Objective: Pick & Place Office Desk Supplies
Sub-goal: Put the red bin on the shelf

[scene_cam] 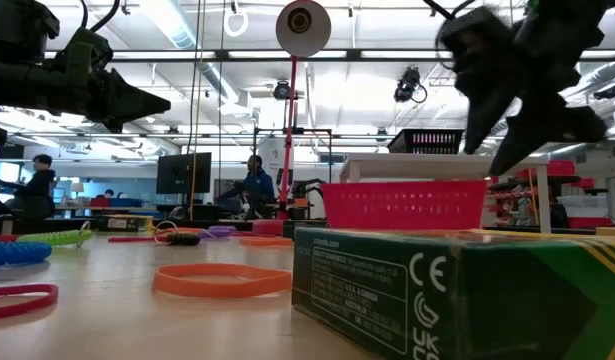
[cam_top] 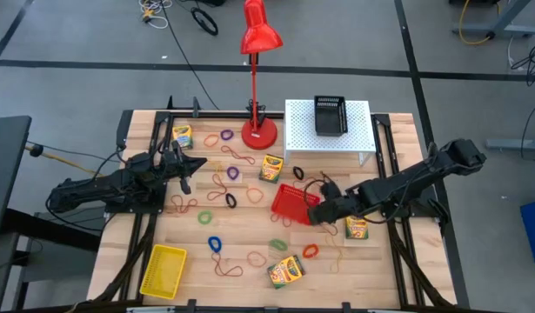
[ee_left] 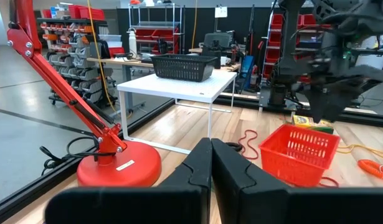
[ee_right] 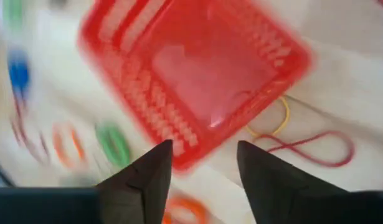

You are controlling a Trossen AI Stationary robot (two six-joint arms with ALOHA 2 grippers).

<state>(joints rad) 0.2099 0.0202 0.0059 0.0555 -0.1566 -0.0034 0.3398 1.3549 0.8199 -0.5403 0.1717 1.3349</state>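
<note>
My right gripper [ee_right: 200, 160] hangs open above the near right corner of a red mesh basket [cam_top: 290, 203], pointing steeply down, with nothing between its fingers. In the low view it [scene_cam: 527, 125] is clear above the basket's rim [scene_cam: 402, 190]. Yellow-and-green crayon boxes lie flat on the table: one [cam_top: 357, 228] beside the right gripper, one [cam_top: 286, 271] near the front edge, one [cam_top: 271, 167] by the lamp and one [cam_top: 182, 135] at the far left. Coloured rubber bands [cam_top: 216, 243] are scattered over the wood. My left gripper [cam_top: 185, 170] is shut and held level above the table's left side.
A red desk lamp [cam_top: 259, 132] stands at the far middle. A white perforated stand [cam_top: 354, 139] carries a black basket [cam_top: 331, 115] at the far right. A yellow basket [cam_top: 163, 269] sits at the near left corner. People sit in the room behind.
</note>
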